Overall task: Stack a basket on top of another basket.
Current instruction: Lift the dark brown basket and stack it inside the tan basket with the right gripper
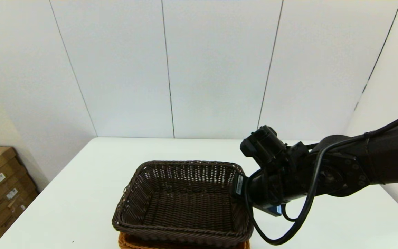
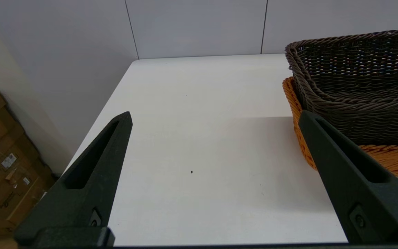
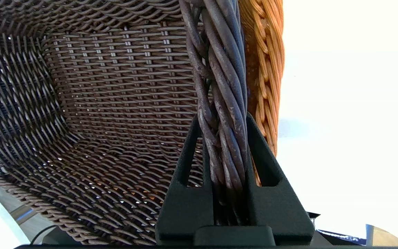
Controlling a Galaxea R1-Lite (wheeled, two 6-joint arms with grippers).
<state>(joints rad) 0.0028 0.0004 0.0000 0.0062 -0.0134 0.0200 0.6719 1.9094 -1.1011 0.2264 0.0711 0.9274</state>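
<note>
On the white table [image 1: 92, 173], the dark brown basket [image 1: 181, 200] sits nested in the orange-tan basket [image 2: 389, 157]. Right tool [image 3: 221, 121] is clamped on the dark basket's braided right-side rim. Left tool [image 2: 216, 116] hangs spread wide, holding nothing, over bare table left of the baskets.

The right arm [image 1: 358, 162] reaches in from the right, its wrist bent down toward the table's middle. The right gripper [image 3: 221, 138] has its two black fingers [image 3: 188, 162] closed on the braided rim of the dark basket [image 1: 181, 200], one finger on each side. The left gripper [image 2: 216, 117] hovers low at the left, fingers spread wide, holding nothing.
</note>
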